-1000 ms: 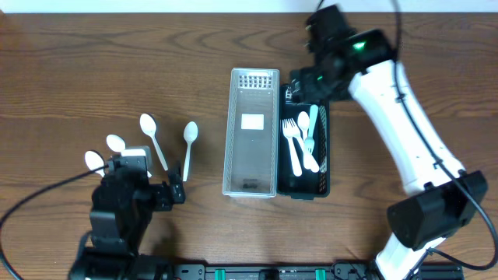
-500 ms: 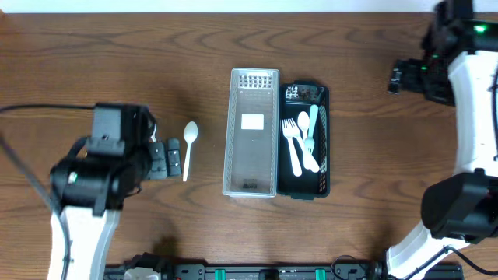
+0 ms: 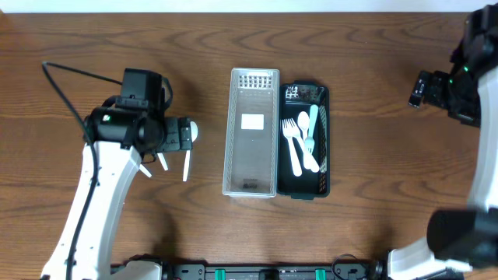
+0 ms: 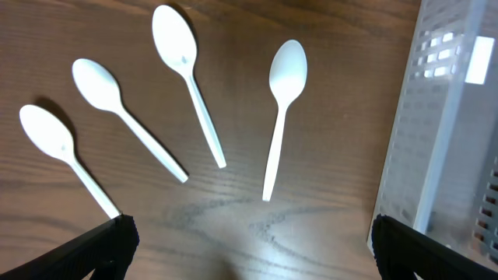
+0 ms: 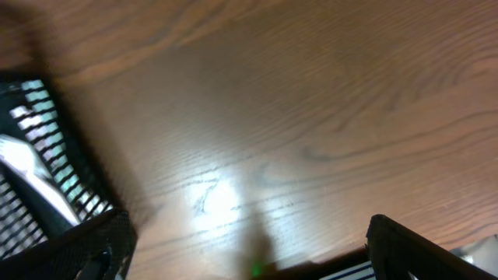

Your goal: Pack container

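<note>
The left wrist view shows four white spoons (image 4: 284,78) beside the clear container (image 4: 443,117), mostly hidden overhead beneath the wide, empty left gripper (image 4: 250,229). The right gripper (image 5: 249,227), equally wide, hovers near the counter's (image 3: 373,218) right edge.

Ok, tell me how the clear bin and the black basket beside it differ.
The clear bin is see-through and longer; the black basket is opaque and shorter. The clear bin holds no cutlery, while the black basket holds white forks, a white spoon and a teal utensil. Both are rectangular, perforated, and lie side by side lengthwise.
</note>
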Robot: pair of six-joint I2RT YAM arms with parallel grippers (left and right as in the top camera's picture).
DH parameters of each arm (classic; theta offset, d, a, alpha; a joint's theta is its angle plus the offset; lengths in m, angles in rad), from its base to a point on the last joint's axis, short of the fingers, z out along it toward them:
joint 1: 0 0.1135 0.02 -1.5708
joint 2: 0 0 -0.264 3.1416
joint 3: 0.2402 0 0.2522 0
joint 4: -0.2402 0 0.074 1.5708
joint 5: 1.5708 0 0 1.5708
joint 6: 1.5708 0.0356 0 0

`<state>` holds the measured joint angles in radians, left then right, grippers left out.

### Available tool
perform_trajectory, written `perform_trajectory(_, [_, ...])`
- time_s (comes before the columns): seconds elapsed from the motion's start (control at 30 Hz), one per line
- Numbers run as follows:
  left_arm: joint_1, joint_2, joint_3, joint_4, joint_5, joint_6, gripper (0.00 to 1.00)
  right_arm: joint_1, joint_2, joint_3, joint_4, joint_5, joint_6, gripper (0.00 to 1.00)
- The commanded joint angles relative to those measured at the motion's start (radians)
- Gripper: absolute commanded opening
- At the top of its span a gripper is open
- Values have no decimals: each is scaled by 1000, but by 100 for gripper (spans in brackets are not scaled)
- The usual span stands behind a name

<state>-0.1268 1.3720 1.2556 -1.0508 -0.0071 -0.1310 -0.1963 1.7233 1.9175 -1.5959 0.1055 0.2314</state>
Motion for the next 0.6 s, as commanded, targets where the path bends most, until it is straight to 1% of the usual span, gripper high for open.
perform_trajectory(0.0, [-1,41,10,23,-11,-6,98,46,-129,-23,-29,2,14,99])
perform_trajectory(0.13, [-1,80,10,69,-11,-6,98,105,-223,-129,-18,-1,-9,99])
perform_trajectory(0.23, [-1,97,10,89,-11,-6,98,154,-296,-257,49,-2,-8,99])
perform_trajectory(0.4, [-1,105,10,101,-11,-5,98,211,-388,-508,229,-5,-8,99])
perform_trajectory(0.57, [-1,106,9,111,-11,-5,98,206,-389,-698,420,-5,-8,99])
